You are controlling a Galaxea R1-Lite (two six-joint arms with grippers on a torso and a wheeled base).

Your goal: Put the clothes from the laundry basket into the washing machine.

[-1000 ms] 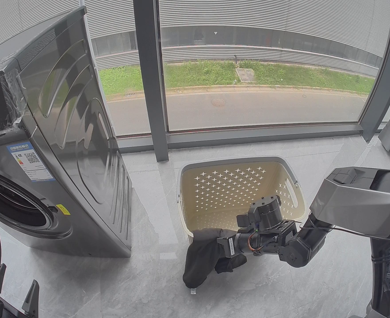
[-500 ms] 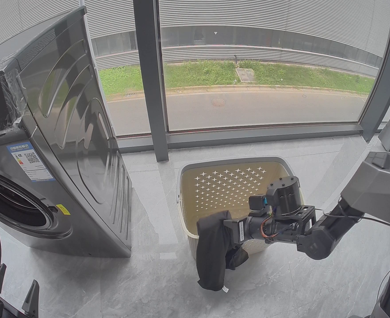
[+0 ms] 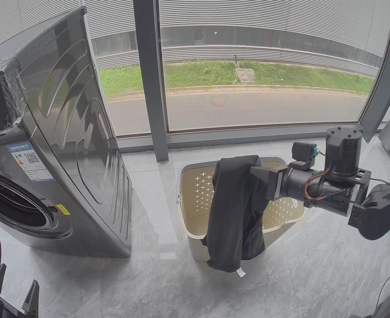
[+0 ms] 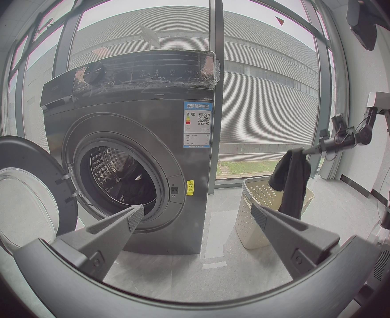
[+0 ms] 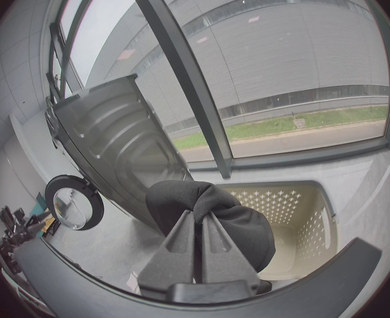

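Left tool (image 4: 196, 213), fingers spread wide and empty, sits low before the washing machine (image 3: 49, 155), whose round door (image 4: 22, 195) hangs swung open beside the drum mouth (image 4: 117, 182). Past a strip of bare floor (image 3: 159, 283), the cream laundry basket (image 3: 195, 195) stands by the window. A dark garment (image 3: 235, 213) hangs over the basket, pinched at its top fold by the right tool (image 3: 262, 178), with its white-tagged hem low by the basket's near rim. The step in hand looks like the lift out of the basket. It calls for a firm grip, with the cloth kept high enough that the hem clears the rim and does not drag on the floor. The machine's front corner stands between basket and drum mouth, so the swing probably has to go round it. The open door and the idle left tool narrow the approach.
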